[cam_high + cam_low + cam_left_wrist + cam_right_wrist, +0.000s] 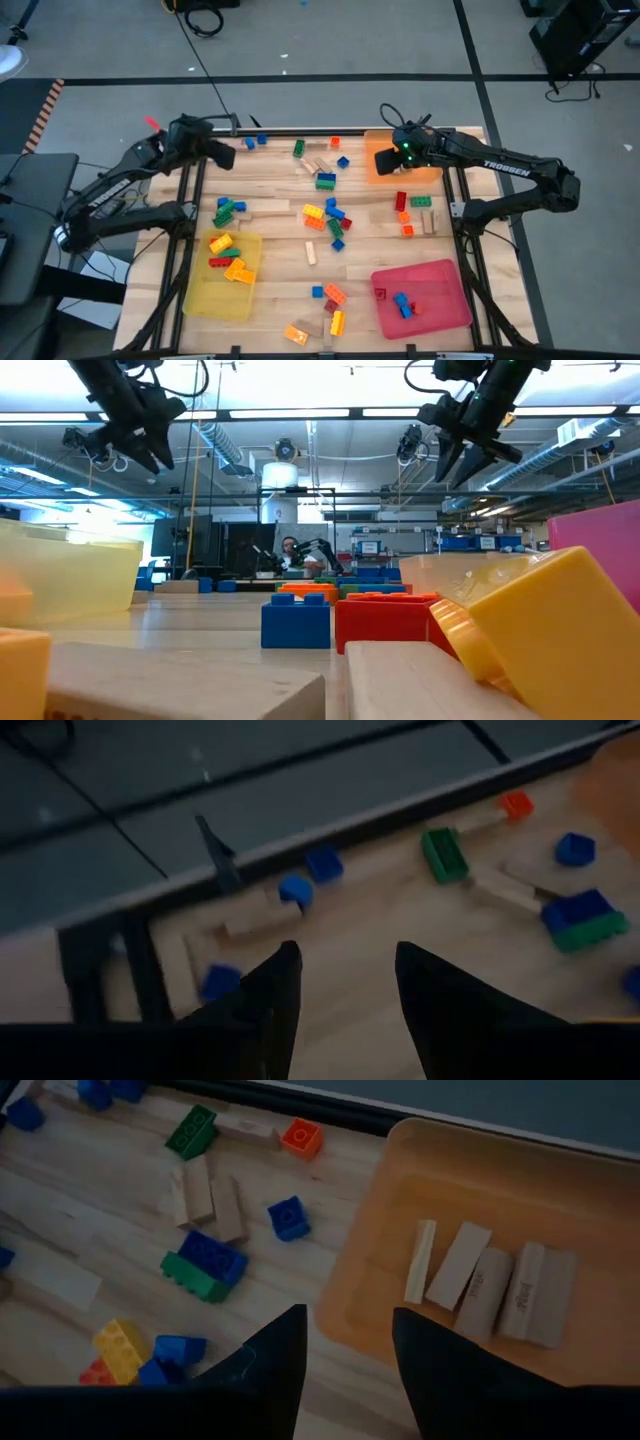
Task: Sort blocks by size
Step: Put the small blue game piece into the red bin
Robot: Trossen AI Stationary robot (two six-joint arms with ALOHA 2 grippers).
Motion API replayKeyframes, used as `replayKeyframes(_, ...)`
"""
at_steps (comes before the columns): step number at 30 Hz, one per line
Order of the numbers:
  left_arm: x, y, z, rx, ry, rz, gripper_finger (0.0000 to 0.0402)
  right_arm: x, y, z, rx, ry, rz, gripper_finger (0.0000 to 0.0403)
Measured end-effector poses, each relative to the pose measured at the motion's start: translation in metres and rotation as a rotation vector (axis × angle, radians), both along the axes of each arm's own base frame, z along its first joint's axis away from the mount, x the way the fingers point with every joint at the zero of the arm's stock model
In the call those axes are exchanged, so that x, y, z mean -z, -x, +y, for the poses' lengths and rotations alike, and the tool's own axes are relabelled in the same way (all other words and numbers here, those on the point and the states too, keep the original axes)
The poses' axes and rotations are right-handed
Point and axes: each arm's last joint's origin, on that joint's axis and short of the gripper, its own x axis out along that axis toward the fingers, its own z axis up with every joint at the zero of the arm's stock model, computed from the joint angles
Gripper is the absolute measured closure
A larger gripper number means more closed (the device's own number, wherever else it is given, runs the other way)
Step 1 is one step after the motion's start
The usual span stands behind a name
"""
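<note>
A: Where was the right gripper (385,158)?
B: Raised over the flat orange plastic tray (428,171) at the far right corner of the wooden tabletop (275,240). Fingers parted, nothing between them.

A: What was in that tray?
B: Five plain tan wooden blocks (493,1284), lying side by side, touching or nearly so.

A: Left gripper (228,155)?
B: Up in the air above the far left corner, fingers apart, empty too. Under it sat a few small blue plastic bricks (297,889) and a tan wooden piece along the far edge.

A: Rest of the blocks?
B: Mostly loose mid-table. A green brick (298,148) and small orange brick (335,142) near the far edge, a blue-on-green stacked pair (326,181) just short of the orange tray. The flat yellow tray (222,288) near the left edge held yellow, orange and red bricks. The flat red tray (440,296) at the near right corner held small blue bricks (402,304).
</note>
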Motion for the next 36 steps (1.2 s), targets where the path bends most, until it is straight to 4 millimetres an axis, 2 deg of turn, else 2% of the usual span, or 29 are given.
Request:
replayKeyframes(6, 0.014, -0.024, -0.003, 0.062, 0.177, -0.028, 0.0231, 0.001, 0.001, 0.001, -0.076, 0.005, 0.039, 0.0242)
replayKeyframes(10, 0.026, -0.044, -0.006, 0.122, 0.231, 0.034, 0.0231, 0.003, 0.002, 0.003, -0.132, -0.011, 0.068, 0.0241)
replayKeyframes(17, 0.048, -0.067, -0.014, 0.341, 0.403, 0.163, 0.0231, 0.004, 0.004, 0.004, -0.185, -0.002, 0.122, 0.0242)
replayKeyframes(22, 0.064, -0.075, -0.023, 0.706, 0.368, 0.456, 0.0232, 0.004, 0.004, 0.004, -0.200, 0.010, 0.122, 0.0242)
replayKeyframes(25, 0.073, -0.078, -0.026, 0.854, 0.364, 0.571, 0.0232, 0.004, 0.004, 0.004, -0.201, 0.011, 0.121, 0.0243)
replayKeyframes(30, 0.095, -0.081, -0.028, 0.930, 0.390, 0.651, 0.0232, 0.004, 0.003, 0.005, -0.199, 0.007, 0.115, 0.0241)
replayKeyframes(36, 0.122, -0.076, -0.029, 0.925, 0.408, 0.690, 0.0232, 0.004, 0.000, 0.010, -0.216, 0.011, 0.113, 0.0243)
